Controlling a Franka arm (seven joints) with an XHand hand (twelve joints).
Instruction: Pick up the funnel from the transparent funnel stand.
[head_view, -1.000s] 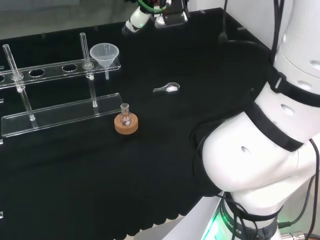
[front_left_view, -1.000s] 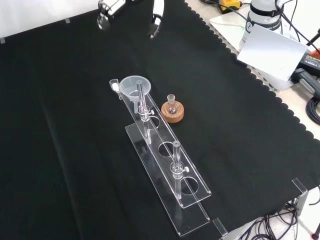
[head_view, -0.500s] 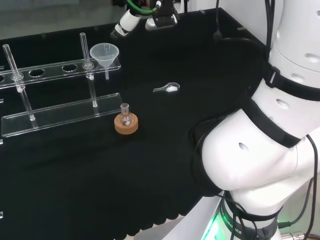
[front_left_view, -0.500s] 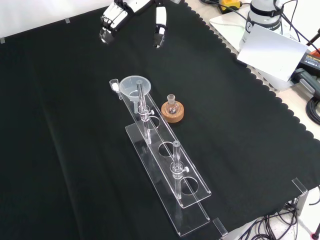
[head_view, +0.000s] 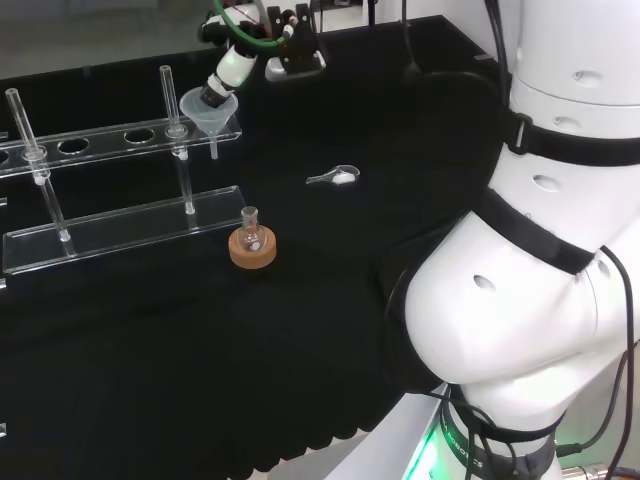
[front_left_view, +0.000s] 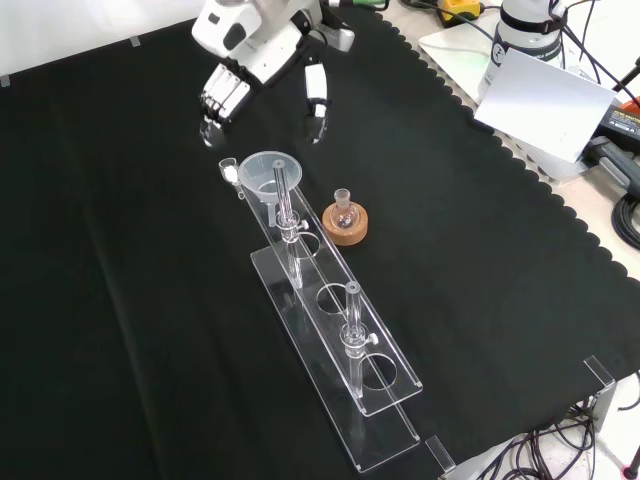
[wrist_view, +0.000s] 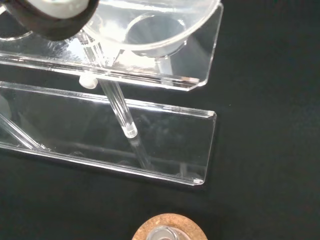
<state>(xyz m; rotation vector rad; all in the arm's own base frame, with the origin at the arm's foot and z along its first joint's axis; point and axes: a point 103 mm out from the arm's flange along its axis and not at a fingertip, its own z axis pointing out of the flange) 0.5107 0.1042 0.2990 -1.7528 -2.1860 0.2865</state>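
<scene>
Hovering above the funnel, hand with fingers and thumb spread apart, holding nothing. Seen from the front, fingers hanging to the upper left of the funnel's rim and thumb to its upper right, neither touching it. From the head view, hand reaching in from the top, one black-and-white finger pointing down at the funnel, tip just at its rim; contact not clear.

Sitting in the end hole of the clear stand, funnel upright, wide mouth up, stem down through the upper shelf. In the head view, at the right end of the stand; in the front view, at its far end. Close up from the wrist, funnel bowl resting in the top shelf of the stand, a clear post running down to the base plate.

Standing just beside the stand, small flask on a cork ring, to the right of the funnel in the front view. Lying on the cloth just beyond the funnel, small clear scoop, well right of the funnel in the head view.
</scene>
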